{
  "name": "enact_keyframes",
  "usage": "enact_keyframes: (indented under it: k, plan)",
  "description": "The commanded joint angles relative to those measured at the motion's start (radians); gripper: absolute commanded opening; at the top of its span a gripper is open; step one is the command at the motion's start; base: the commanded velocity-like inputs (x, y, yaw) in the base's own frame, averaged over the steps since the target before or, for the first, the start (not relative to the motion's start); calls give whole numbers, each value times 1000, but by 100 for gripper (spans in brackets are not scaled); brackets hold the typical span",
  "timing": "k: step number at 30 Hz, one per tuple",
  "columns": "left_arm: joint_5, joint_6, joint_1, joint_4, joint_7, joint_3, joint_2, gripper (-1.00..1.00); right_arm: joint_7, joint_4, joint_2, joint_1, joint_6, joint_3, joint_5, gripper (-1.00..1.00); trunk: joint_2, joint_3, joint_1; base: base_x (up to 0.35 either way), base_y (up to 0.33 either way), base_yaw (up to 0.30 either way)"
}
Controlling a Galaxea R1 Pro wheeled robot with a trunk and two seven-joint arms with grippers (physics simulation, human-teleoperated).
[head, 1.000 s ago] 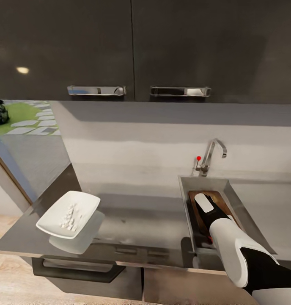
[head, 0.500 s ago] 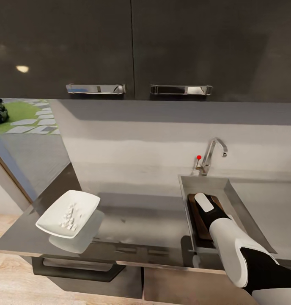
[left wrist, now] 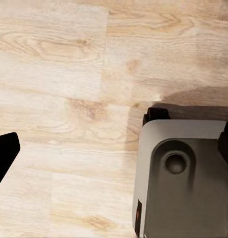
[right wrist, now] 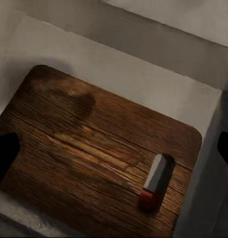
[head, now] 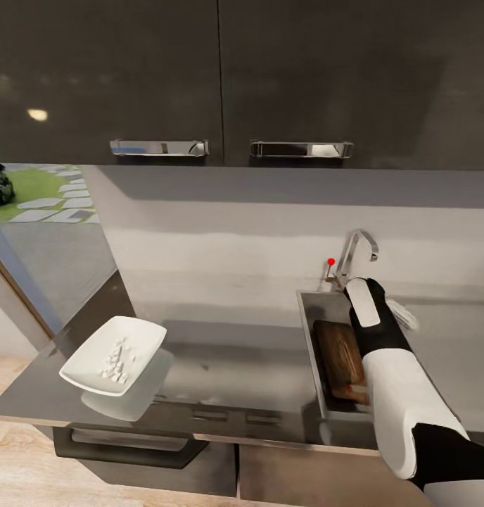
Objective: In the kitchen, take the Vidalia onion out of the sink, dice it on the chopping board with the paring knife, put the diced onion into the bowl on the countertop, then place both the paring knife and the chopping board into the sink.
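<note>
Overhead, dark cabinet doors (head: pixel 221 77) are being shown above the countertop (head: pixel 228 366), with the sink (head: pixel 311 338) being seen at its right end under the chrome tap (head: pixel 356 255). Inside the basin the chopping board (head: pixel 340 355) is lying flat, a red knife handle tip (right wrist: pixel 149 199) showing through its handle hole, while the bowl (head: pixel 115 355) is sitting well apart on the countertop's left end, holding the diced onion (head: pixel 117 360). Above the board the right gripper (right wrist: pixel 114 148) is being held with fingers spread wide and nothing between them, and the left gripper (left wrist: pixel 114 153) is likewise being kept wide apart over wooden floor (left wrist: pixel 59 74) beside the robot's grey base (left wrist: pixel 186 178)
</note>
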Motion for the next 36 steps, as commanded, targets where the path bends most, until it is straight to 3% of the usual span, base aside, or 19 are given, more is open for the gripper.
enact_keyframes:
  k: [1, 4, 7, 10, 11, 13, 15, 18, 22, 26, 31, 36]
  plan:
    - [11, -22, -2, 4, -7, -8, -8, 100, -2, -29, -3, -1, 76, -1, -2, 100, -2, -2, 0, 0, 0, 0]
    - [10, -80, -2, 2, -7, -7, -28, 100, 44, -49, -24, -1, 165, 4, 5, 100, -2, -2, 0, 0, 0, 0]
    - [10, -102, -2, -1, -6, -5, -48, 100, 180, -23, -60, -1, 184, 17, 30, 100, -2, -2, 0, 0, 0, 0]
    - [10, -119, -2, -5, 14, -3, -48, 100, 313, 31, -68, -1, 194, 39, 101, 100, -2, -2, 0, 0, 0, 0]
    - [10, -132, -2, -6, 26, -2, -47, 100, 353, 47, -69, -1, 195, 50, 138, 100, -2, -2, 0, 0, 0, 0]
    - [11, -186, -2, -6, 53, -3, -47, 100, 490, 93, -69, -1, 197, 73, 264, 100, -2, -2, 0, 0, 0, 0]
    - [11, -212, -2, -3, 60, -4, -49, 100, 593, 122, -69, -1, 197, 78, 346, 100, -2, -2, 0, 0, 0, 0]
    - [11, -227, -2, -2, 63, -3, -49, 100, 788, 160, -80, -1, 194, 81, 506, 100, -2, -2, 0, 0, 0, 0]
    - [11, -234, -1, -2, 63, -4, -49, 100, 941, 202, -105, -1, 189, 82, 679, 100, -2, -2, 0, 0, 0, 0]
    - [13, -277, -2, 1, 64, -4, -49, 100, 1010, 206, -109, -1, 189, 82, 727, 100, -2, -2, 0, -28, 0, 0]
    - [13, -288, -1, 2, 64, -4, -46, 100, 1063, 206, -109, -1, 189, 87, 731, 100, -2, -2, 0, -251, 0, 0]
    - [13, -289, -1, 2, 64, -4, -46, 100, 1178, 206, -110, -1, 190, 90, 734, 100, -2, -2, 0, -333, 0, 0]
